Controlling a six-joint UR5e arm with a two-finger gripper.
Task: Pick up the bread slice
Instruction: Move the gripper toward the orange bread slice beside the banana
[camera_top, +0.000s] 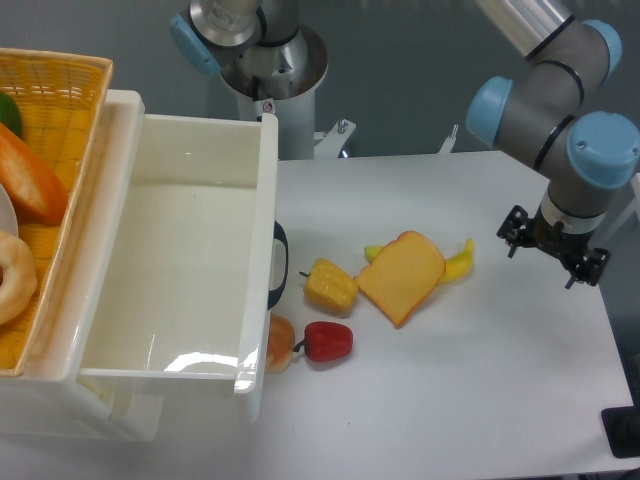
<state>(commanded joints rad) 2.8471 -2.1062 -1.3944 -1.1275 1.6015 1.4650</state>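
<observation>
Bread slice (402, 277) is the target, and the gripper (553, 250) hangs well to its right, above bare table (500, 380) near the right edge, carrying nothing. The dark wrist mount shows from this angle; the fingers themselves stick out on both sides under the arm's grey and blue joint, so I can tell that the jaws stand wide apart. Moving outward from the gripper, the first thing met is a yellow banana-like piece (458, 262) whose end pokes out from beneath the slice's right side; the slice appears to lie partly on top of it, so its face is probably tilted a little rather than flat. Just left of the slice sits a chunky yellow bell pepper (331, 285), touching or nearly touching its lower-left edge, and below that a red pepper (328, 341) and a small orange fruit (281, 343) rest against the white bin (262, 180). A wicker basket (70, 90) with other toy food stands at far left. To do the reach well, I judge the arm should travel left and come down over the slice's lower corner, the part clear of both the bell pepper and the yellow piece, with the fingers spread across the thin edge. A slice this flat offers little to pinch, so using the lifted side may help.
</observation>
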